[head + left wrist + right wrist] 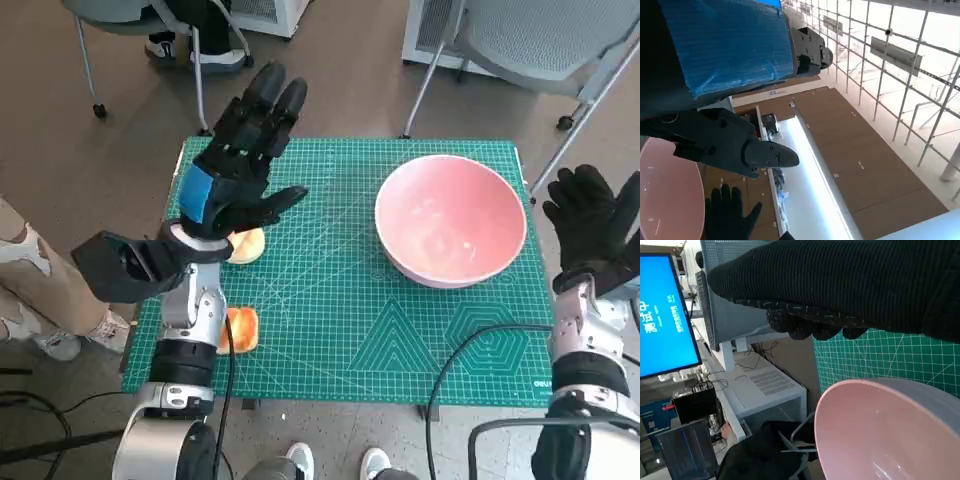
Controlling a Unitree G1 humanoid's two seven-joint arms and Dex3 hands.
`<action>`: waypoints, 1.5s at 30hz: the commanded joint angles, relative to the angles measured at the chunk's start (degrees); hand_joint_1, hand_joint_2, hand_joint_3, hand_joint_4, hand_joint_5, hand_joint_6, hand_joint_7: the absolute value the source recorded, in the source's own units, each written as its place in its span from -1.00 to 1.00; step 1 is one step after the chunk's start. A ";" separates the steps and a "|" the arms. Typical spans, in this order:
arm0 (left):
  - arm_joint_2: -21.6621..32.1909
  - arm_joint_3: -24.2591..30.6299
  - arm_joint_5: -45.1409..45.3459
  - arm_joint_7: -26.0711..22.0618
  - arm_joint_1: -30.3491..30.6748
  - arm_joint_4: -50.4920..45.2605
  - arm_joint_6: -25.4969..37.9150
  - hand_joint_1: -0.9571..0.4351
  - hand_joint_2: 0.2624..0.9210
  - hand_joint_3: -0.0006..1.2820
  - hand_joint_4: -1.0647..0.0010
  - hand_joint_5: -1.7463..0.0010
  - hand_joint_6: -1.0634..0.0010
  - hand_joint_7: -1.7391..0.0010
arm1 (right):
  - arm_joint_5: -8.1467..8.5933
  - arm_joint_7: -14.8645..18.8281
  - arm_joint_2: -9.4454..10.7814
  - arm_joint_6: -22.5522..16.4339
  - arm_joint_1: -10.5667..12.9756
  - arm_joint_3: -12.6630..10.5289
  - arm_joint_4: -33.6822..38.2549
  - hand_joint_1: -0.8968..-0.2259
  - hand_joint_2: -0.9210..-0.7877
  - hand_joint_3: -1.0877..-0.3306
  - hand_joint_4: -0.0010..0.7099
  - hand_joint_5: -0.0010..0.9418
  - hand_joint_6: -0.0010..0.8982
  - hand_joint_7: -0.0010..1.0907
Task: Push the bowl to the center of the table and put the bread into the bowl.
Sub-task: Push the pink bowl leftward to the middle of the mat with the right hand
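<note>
Looking down from the head camera, you see the pink bowl [451, 220] sitting empty on the far right part of the green cutting mat [330, 330], off centre, so the push toward the middle is not yet done. Your right hand [598, 228] waits just beside the bowl's outer side, fingers spread and holding nothing, probably placed to nudge it inward. Your left hand [240, 165] hovers raised over the mat's left side, fingers extended and empty. Two pieces of bread [247, 246] lie beneath and near that arm, one [241, 328] close to the front edge. Chairs [545, 40] and a person's legs [30, 270] surround the table
</note>
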 commanded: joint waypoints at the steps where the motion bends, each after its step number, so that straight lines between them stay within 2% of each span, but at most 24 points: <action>1: 0.54 -0.15 0.16 0.03 0.26 -0.16 -0.26 0.17 1.00 -0.63 0.92 1.00 0.65 1.00 | -0.86 -0.83 1.84 0.92 1.62 0.51 0.78 -0.19 -1.00 -0.15 -0.42 -0.99 -0.32 -0.75; 16: 0.46 -0.15 0.13 -0.34 -0.10 0.58 -0.59 0.16 1.00 -0.64 0.92 1.00 0.65 1.00 | -2.29 -0.09 4.45 0.95 0.95 1.54 0.72 -0.22 -1.00 -0.14 -0.37 -0.98 -0.30 -0.76; 22: 0.53 -0.02 -0.01 -0.67 -0.13 0.88 -0.71 0.16 1.00 -0.64 0.91 0.99 0.64 0.99 | -2.83 0.33 5.47 0.77 0.59 2.16 0.59 -0.28 -1.00 -0.03 -0.35 -0.99 -0.30 -0.78; 30: 0.60 0.10 -0.21 -0.87 0.01 0.57 -0.47 0.15 1.00 -0.64 0.91 1.00 0.64 0.99 | -3.14 1.16 6.87 0.48 0.41 3.08 0.64 -0.19 -1.00 -0.06 -0.37 -0.99 -0.31 -0.79; 45: 0.42 0.23 -0.34 -0.92 0.20 0.77 -0.54 0.15 1.00 -0.64 0.92 1.00 0.65 1.00 | -5.68 0.07 9.36 0.29 -0.06 5.67 0.76 -0.14 -1.00 -0.13 -0.33 -0.97 -0.32 -0.80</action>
